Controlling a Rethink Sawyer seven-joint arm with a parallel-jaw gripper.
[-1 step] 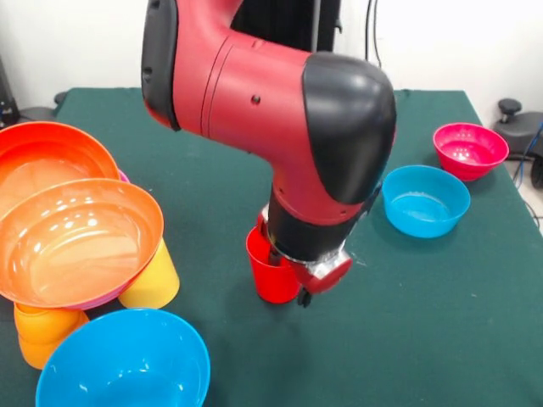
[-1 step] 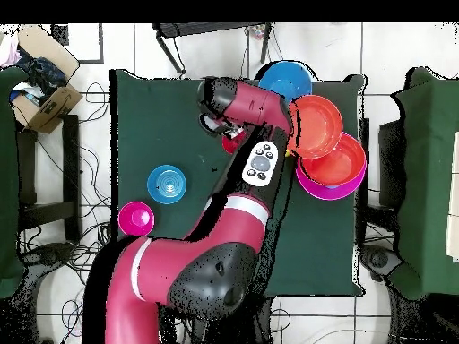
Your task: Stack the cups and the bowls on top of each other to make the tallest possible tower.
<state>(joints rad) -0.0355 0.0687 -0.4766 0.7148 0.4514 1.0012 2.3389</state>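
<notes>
Nearest the camera sits a large blue bowl (image 1: 124,360); behind it, orange bowls (image 1: 76,240) rest on yellow cups (image 1: 153,280). Mid-desk (image 1: 424,305), the pincer (image 1: 299,273) touches a red cup (image 1: 270,270); its grip is hidden. Farther right stand small blue (image 1: 425,200) and magenta (image 1: 469,150) bowls.

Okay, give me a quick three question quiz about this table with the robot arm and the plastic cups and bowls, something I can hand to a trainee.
1. True or false: the red cup stands upright on the green table, right at the end effector.
2. Which bowl sits nearest the small magenta bowl? A) the small blue bowl B) the large blue bowl C) the pink bowl
3. Fill in: the yellow cup stands partly under the rim of an ______ bowl.

Key: 1 true; 2 A; 3 orange.
</notes>
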